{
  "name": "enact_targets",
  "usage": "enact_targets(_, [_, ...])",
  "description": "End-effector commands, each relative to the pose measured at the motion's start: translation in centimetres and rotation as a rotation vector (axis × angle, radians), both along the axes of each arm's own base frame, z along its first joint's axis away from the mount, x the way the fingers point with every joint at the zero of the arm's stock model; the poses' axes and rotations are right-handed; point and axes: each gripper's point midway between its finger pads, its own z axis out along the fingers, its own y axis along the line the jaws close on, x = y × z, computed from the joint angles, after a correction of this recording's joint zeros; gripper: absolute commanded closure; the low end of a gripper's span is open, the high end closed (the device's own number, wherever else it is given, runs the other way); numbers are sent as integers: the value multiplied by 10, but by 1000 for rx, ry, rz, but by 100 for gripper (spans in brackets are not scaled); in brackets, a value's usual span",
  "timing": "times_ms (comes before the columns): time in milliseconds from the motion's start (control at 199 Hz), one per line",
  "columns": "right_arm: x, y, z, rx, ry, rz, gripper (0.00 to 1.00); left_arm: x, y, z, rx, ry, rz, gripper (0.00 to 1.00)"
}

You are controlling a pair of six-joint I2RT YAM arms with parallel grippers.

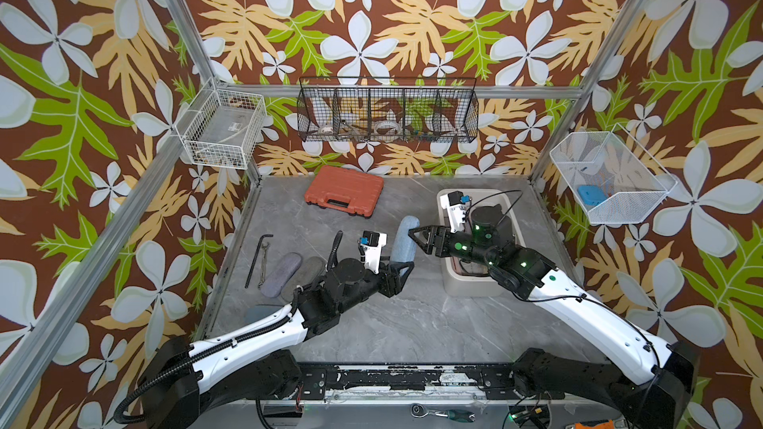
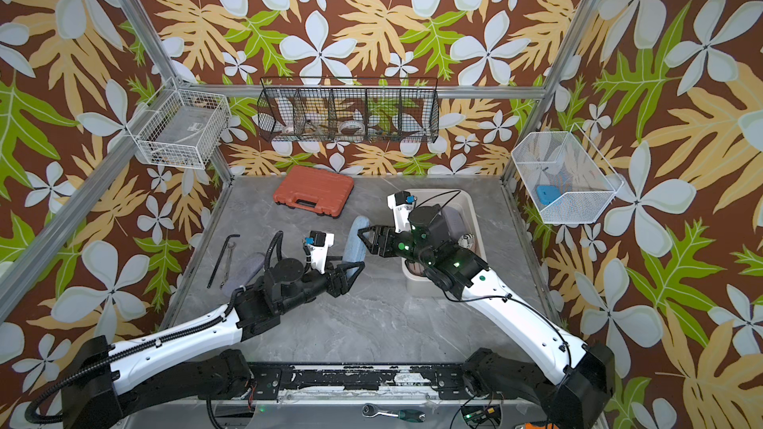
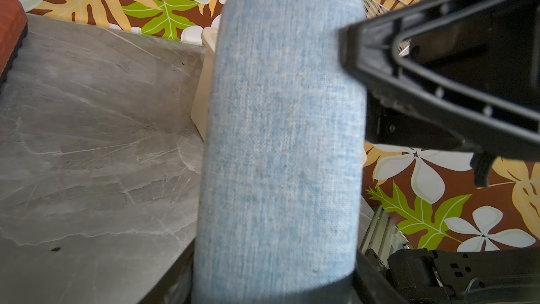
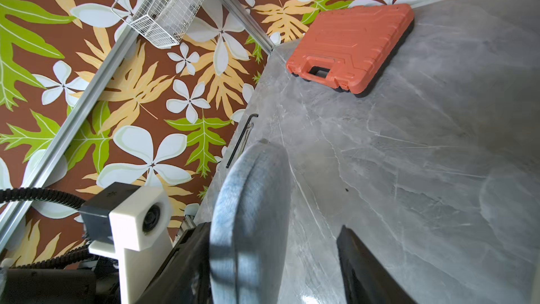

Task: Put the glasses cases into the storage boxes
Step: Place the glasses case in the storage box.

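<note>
Grey marble tabletop (image 1: 413, 323); blue case (image 1: 406, 241) pinched in left gripper (image 1: 398, 264); right gripper (image 1: 414, 235) spread around its far end

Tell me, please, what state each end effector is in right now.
Left end effector: closed on the blue fabric glasses case.
Right end effector: open beside that case's upper half, not gripping it.

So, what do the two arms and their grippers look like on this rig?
Both have white link shells with black joints and bases. The left arm carries black corrugated conduit; the right arm a thin black cable and green joint lights. The left gripper and right gripper have black triangular open-frame fingers, with a white camera bracket at each wrist.
</note>
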Motion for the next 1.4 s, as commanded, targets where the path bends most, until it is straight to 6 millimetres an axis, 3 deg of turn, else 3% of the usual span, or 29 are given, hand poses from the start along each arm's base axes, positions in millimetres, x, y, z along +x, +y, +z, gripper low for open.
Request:
enact_targets(0, [4,8,-1,-1,-1,-10,35,0,-3,9,-40,-24,-9,48])
enact_targets(451, [9,23,-14,-16,23,6,64,4,-3,4,-23,-29,6,44])
enact_targets(607, [11,23,-9,-13,5,-1,69,7,-1,2,-14,-24,26,21])
enact_targets(647, [11,21,-6,-16,-4,-9,70,9,3,2,-8,-19,53,1])
enact_targets(722, [15,15,0,-47,-32,-35,70,13,11,2,11,-17,99,0])
enact_targets(853, [23,-12,32,-155,-137,-128,70,11,28,13,7,-28,146,0])
enact_targets(983, [40,-64,56,-273,-198,-269,70,9,52,21,20,-40,222,0])
enact_targets(1094, [61,-120,52,-284,-154,-401,70,6,70,21,12,-40,280,0])
enact_targets(1194, [78,-153,52,-149,-124,-470,70,4,77,17,2,-36,299,0])
enact_targets(1395, [117,-188,41,55,-74,-625,71,2,77,5,-5,6,301,0])
